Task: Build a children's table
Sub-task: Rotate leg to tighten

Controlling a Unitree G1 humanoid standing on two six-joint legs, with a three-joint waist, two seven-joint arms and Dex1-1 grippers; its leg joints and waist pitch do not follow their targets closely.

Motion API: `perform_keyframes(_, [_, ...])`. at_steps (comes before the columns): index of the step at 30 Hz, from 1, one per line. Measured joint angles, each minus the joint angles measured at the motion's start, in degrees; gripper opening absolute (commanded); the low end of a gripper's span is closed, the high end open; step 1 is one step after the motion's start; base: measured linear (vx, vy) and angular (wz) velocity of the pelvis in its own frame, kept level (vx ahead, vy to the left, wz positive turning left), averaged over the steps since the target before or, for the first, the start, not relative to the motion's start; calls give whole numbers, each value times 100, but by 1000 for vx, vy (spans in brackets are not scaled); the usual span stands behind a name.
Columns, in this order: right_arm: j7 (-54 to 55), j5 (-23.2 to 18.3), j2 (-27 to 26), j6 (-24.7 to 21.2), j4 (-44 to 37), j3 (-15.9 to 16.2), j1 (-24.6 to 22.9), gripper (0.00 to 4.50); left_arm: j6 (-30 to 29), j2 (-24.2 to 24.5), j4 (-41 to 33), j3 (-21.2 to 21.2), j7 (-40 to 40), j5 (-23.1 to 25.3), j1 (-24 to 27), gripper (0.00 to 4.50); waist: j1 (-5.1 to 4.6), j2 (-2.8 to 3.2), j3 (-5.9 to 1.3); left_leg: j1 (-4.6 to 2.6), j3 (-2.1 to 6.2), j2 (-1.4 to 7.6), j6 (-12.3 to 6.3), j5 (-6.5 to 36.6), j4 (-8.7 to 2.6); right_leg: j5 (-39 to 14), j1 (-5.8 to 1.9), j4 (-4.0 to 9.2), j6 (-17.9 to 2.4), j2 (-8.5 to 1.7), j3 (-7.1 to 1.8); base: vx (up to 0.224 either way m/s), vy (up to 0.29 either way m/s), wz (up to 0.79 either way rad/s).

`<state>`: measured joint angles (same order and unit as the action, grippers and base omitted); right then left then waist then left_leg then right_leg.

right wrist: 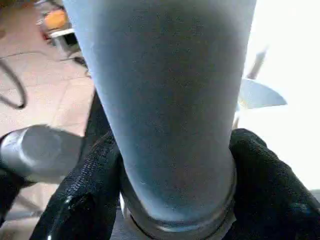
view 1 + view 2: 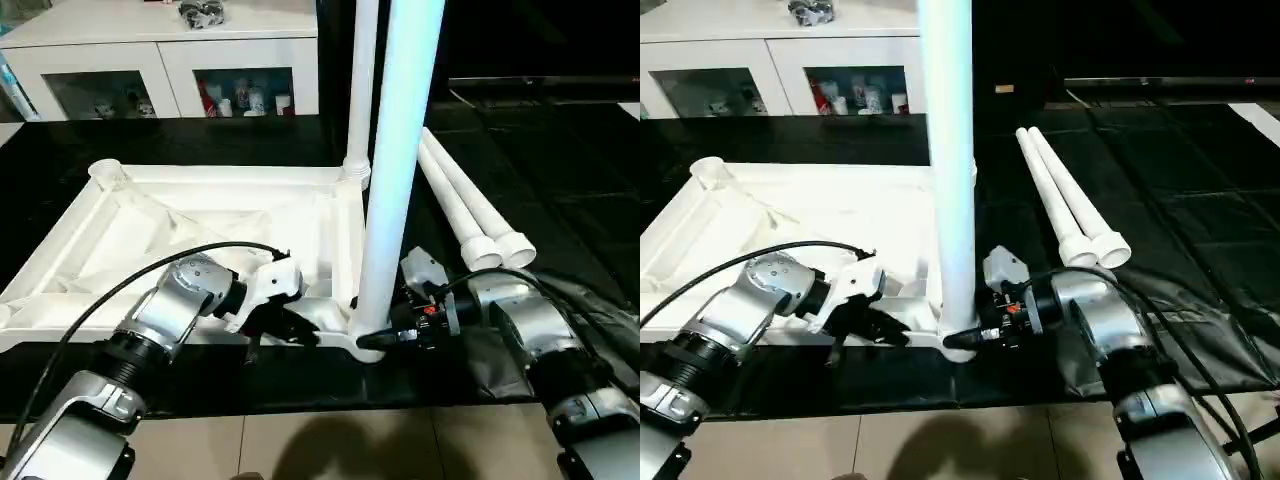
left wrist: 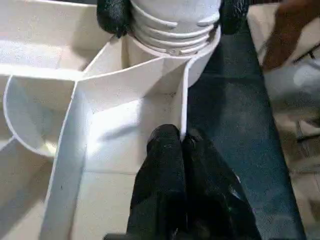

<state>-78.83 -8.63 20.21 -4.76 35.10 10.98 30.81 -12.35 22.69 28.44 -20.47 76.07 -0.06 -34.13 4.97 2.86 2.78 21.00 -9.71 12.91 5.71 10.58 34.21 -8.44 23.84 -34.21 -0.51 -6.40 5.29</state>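
Left forearm reaching toward two o'clock, left gripper [image 2: 300, 328] fingers pressed together, right forearm reaching toward ten o'clock, right gripper [image 2: 385, 338] fingers spread level

Overhead glare, dark mat, blurred close-ups

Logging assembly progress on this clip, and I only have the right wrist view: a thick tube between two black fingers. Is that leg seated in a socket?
Observer: Yes. The upright leg stands in the near corner socket of the upside-down tabletop, with the right claw clamped on its base.
Operator: And the left claw?
Observer: The left claw is shut, pinching the tabletop's thin rim wall beside that socket.
Operator: Other legs?
Observer: A second leg stands in the far corner; two loose legs lie on the black mat beside the tabletop.
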Motion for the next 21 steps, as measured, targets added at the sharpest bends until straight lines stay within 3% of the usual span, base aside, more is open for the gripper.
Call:
perform_keyframes(7, [2463, 175, -757, -275, 217, -695, 44, 272, -1054, -660, 170, 621, -1533, -13, -95, 0, -282, 1, -1, -8, 1, -3, 2, 0, 1, -2, 5, -1, 6, 4, -5, 0, 0, 0])
perform_keyframes(10, [3405, 215, -1101, -402, 439, -932, 217, 272, -1433, -969, 240, 826, -2169, -22, -196, 0, -342, 1, -1, -9, 3, -1, 3, 0, -4, -2, 8, 1, 6, 9, -4, 0, 0, 0])
perform_keyframes(17, [5027, 427, -1510, -473, 912, -1278, 677, 272, -1603, -1679, 742, 1113, -3483, -22, -583, 0, -294, 6, -3, 8, 2, -12, -4, 4, -9, 1, 17, 17, 0, -2, -3, 0, 0, 0])
perform_keyframes(18, [5041, 424, -1519, -468, 912, -1294, 677, 328, -1600, -1682, 742, 1113, -3489, -22, -584, 0, -288, 6, -3, 10, 1, -12, -11, 5, -9, -2, 16, 17, 3, -2, -3, 0, 0, 0])
perform_keyframes(21, [5048, 396, -1609, -444, 912, -1320, 675, 344, -1521, -1634, 743, 1134, -3626, 8, -585, 0, -325, 4, -2, 11, -3, -7, -26, -1, -12, -4, 23, 17, 7, 3, -3, 0, 0, 0])
